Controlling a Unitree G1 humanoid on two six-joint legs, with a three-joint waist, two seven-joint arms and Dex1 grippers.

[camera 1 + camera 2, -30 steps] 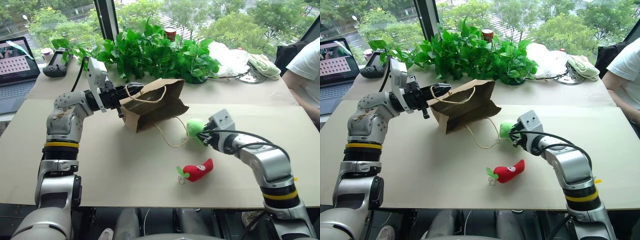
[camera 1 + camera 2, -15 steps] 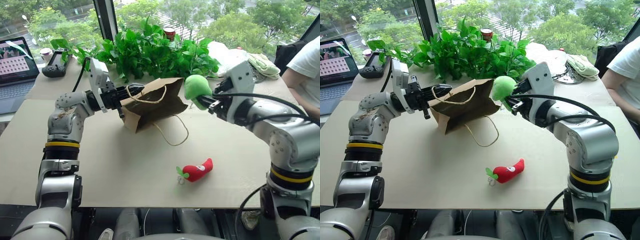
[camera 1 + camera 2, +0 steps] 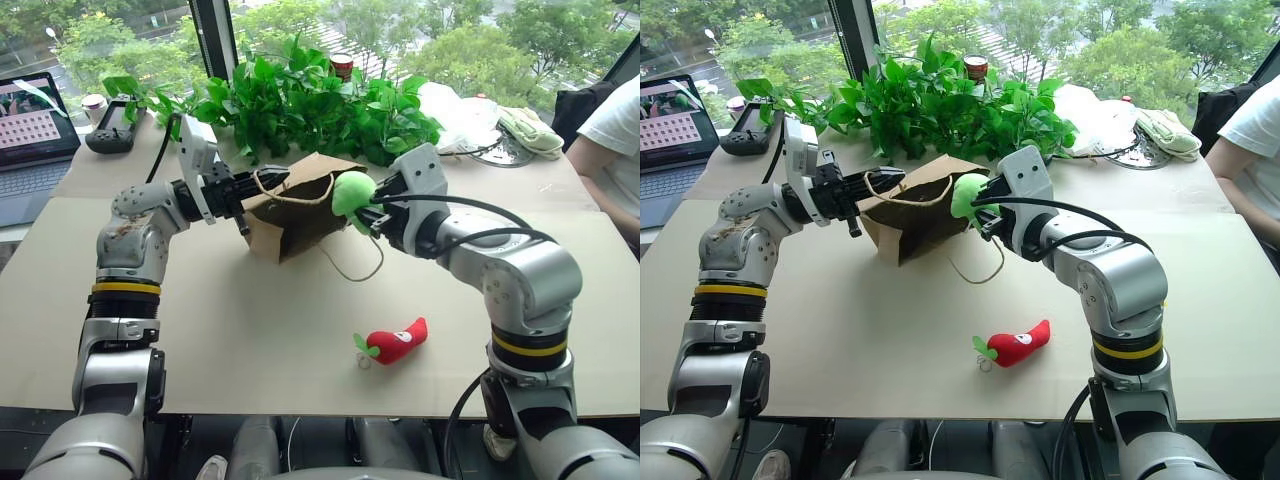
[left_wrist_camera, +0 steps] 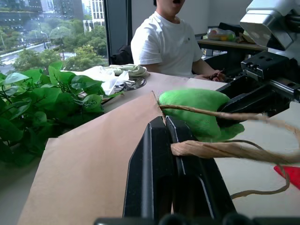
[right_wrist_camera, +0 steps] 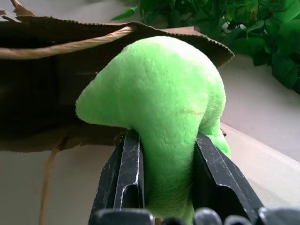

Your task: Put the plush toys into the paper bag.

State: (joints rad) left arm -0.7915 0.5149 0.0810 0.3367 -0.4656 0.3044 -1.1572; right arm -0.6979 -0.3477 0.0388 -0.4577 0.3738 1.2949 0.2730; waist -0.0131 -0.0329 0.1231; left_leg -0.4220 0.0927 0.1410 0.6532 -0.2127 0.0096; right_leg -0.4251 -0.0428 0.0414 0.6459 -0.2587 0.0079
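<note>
Since a second ago the right gripper [image 3: 362, 208] has carried the green toy [image 3: 351, 192] up off the table and across to the bag [image 3: 300, 205], from right of centre to the middle of the head views. Nearest, low and centre-right, the red chili toy [image 3: 396, 341] lies untouched on the table [image 3: 250, 330], well apart from the bag, its green cap pointing left. Above it, the right gripper's two black fingers [image 5: 126, 171] are clamped on the green toy's narrower lower part, so the rounded, fuzzy, light-green bulk leads toward the bag mouth; it sits right at the rim, probably not yet inside. One cord handle [image 3: 352, 262] hangs loose below. Left of centre, the left gripper [image 3: 247, 189] is closed tight on the bag's rim and upper handle [image 4: 225, 149], evidently to hold the crumpled brown bag raised with its mouth facing the incoming toy. Farther back, leafy plants [image 3: 300, 100] line the table's far side, with a laptop [image 3: 35, 130] at upper left and a person [image 3: 610, 140] at the right edge.
</note>
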